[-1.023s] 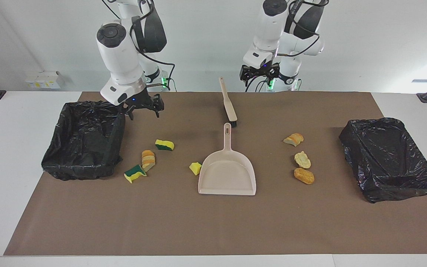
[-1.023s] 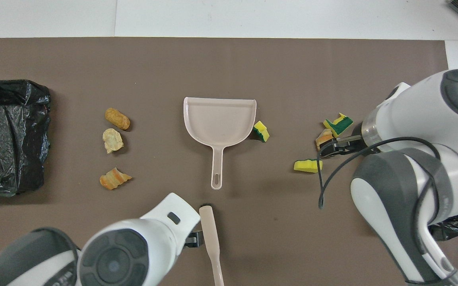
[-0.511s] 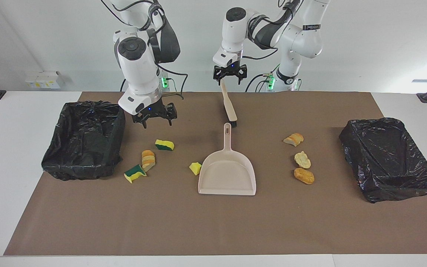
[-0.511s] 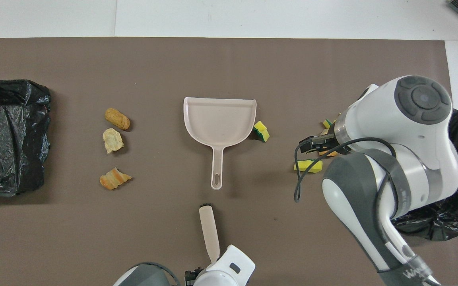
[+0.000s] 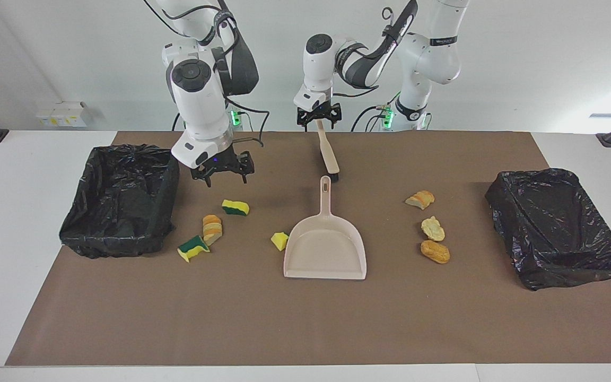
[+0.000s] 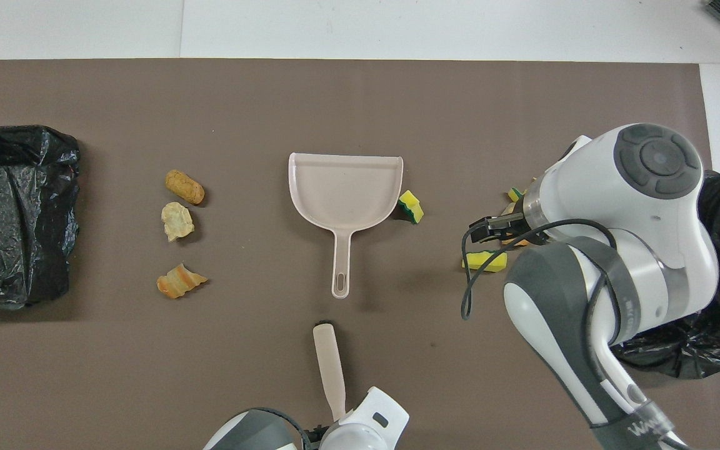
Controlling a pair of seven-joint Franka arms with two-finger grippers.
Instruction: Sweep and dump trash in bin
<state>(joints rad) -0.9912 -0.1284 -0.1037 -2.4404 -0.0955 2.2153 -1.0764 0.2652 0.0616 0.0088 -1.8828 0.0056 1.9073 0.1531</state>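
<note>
Lined bin [image 5: 120, 212], right gripper [image 5: 223, 171] open over mat near sponge scrap [image 5: 235, 207], more scraps [image 5: 211, 228], dustpan [image 5: 325, 249], left gripper [image 5: 319, 115] open at brush handle [image 5: 325, 146], bread pieces [image 5: 433, 229], second bin [image 5: 557, 225].

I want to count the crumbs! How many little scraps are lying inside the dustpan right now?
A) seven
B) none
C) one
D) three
B: the dustpan lies bare on the mat, and every scrap is on the mat outside it; the closest, a yellow sponge chunk, lies just beside its edge.
</note>
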